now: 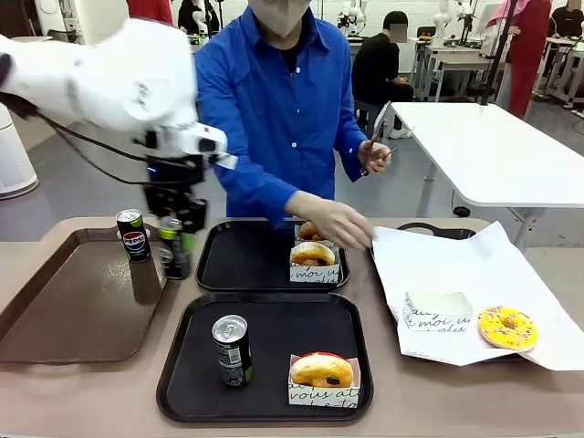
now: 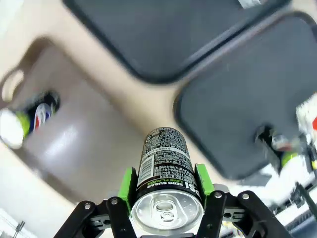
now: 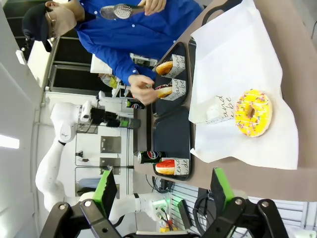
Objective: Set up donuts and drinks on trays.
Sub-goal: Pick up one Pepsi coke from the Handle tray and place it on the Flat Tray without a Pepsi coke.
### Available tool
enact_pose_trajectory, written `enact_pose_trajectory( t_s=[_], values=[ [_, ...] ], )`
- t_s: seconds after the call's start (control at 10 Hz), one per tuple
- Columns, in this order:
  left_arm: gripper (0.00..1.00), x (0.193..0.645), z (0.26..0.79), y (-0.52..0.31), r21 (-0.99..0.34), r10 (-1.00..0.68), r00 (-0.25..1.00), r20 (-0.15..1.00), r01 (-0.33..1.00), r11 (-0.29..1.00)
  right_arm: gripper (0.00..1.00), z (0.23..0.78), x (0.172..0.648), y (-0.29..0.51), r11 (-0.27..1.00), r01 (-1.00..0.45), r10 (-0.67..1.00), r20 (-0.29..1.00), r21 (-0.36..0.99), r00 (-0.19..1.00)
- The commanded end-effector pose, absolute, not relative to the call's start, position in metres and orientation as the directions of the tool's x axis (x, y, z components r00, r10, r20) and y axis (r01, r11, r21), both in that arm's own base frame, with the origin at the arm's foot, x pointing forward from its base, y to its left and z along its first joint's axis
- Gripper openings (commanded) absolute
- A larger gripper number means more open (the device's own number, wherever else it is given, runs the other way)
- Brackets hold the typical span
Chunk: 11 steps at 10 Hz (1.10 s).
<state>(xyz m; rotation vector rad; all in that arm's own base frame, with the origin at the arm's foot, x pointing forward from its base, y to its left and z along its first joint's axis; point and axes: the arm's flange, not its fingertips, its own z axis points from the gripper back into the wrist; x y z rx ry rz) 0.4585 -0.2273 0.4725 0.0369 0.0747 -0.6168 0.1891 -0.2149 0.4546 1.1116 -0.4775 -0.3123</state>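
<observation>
While the left gripper (image 1: pixel 173 230) clamps a Pepsi can (image 1: pixel 173 254) upright just beside the brown tray (image 1: pixel 55 310), likely bound for the far black tray (image 1: pixel 242 260) lacking a drink, the person's hand (image 1: pixel 338 224) rests on sleeved donuts (image 1: pixel 313 255) there; the right gripper (image 3: pixel 163 187) gapes wide.

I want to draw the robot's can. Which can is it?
Find the brown tray on the left. Between it and the far black tray, the left gripper clamps a can. It alone sits between green pads; other cans stand free.
</observation>
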Motion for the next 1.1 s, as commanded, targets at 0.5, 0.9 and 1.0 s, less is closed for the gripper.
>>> enact_pose_trajectory(
  t_s=[0.5,0.9,1.0],
  values=[
    [0.58,0.397,0.473,-0.115,-0.069,-0.596,0.79,-0.143,0.593,0.802,1.0,0.455,0.191,-0.217,0.401,-0.023,-0.472,0.228,0.916,0.852],
    [0.58,0.398,0.474,-0.11,-0.077,-0.594,0.794,-0.128,0.59,0.804,1.0,0.455,0.191,-0.217,0.401,-0.023,-0.472,0.228,0.916,0.852],
    [0.58,0.4,0.477,-0.11,-0.074,-0.596,0.794,-0.121,0.591,0.803,1.0,0.455,0.191,-0.217,0.401,-0.023,-0.472,0.228,0.916,0.852]
  ],
)
